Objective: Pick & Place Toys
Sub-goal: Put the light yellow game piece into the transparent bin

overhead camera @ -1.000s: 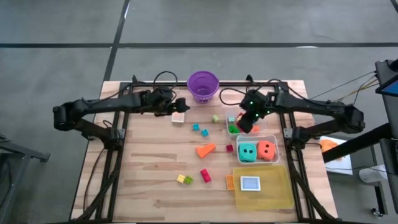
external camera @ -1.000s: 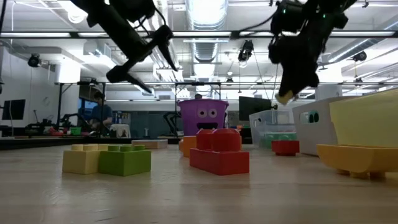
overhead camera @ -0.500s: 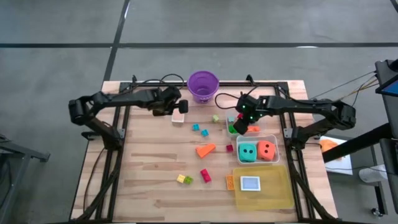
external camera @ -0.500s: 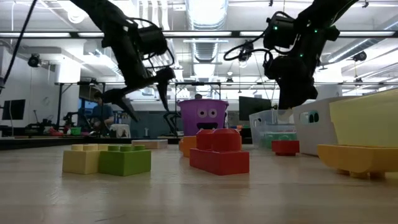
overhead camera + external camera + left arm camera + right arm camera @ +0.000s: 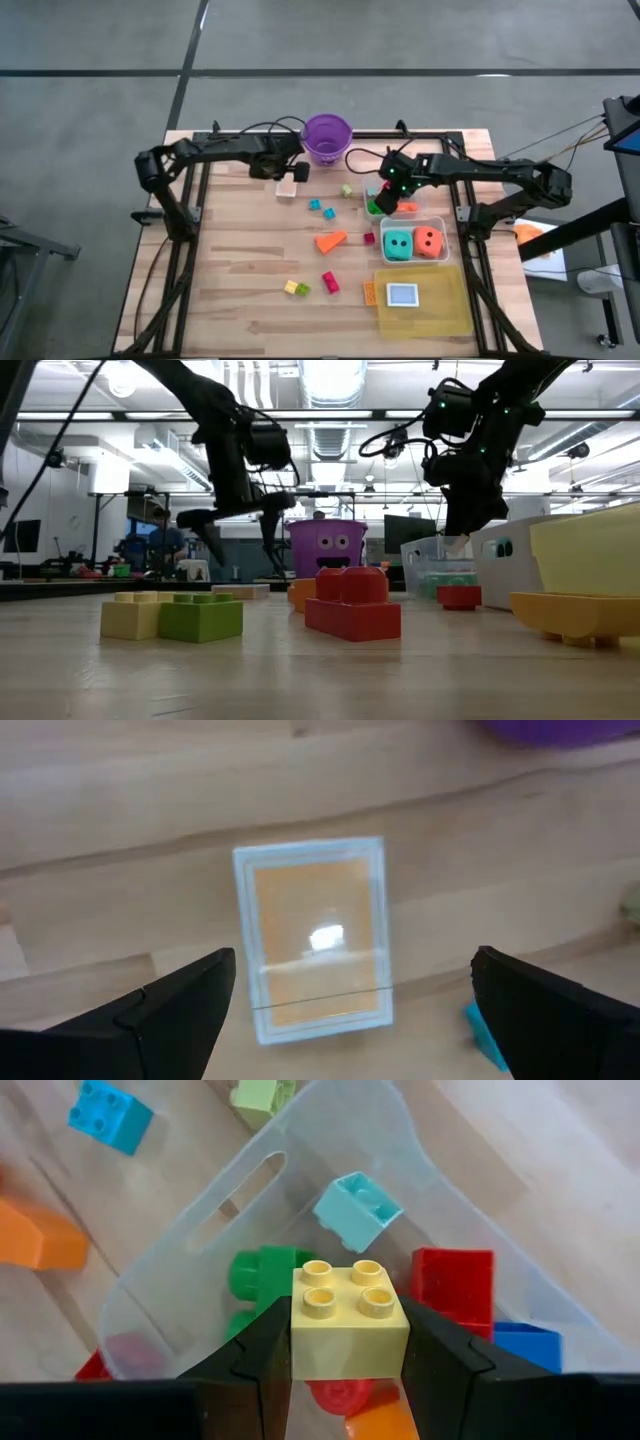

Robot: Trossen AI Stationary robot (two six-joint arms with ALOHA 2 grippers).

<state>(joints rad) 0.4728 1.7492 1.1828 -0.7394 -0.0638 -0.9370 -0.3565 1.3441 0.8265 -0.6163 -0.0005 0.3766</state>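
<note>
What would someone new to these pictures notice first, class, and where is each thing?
The right gripper holds a pale yellow block in its jaws above a clear tub with red, green and blue pieces inside. The left gripper hangs with jaws wide over a small card lying flat near the purple bucket at the table's far edge. Two big dice, teal and orange, sit in another tub by the yellow tray.

I can't read any text, label, brand, number or sign from here. The small clear-framed card on the wooden table shows me only a plain orange face with a glare spot.
</note>
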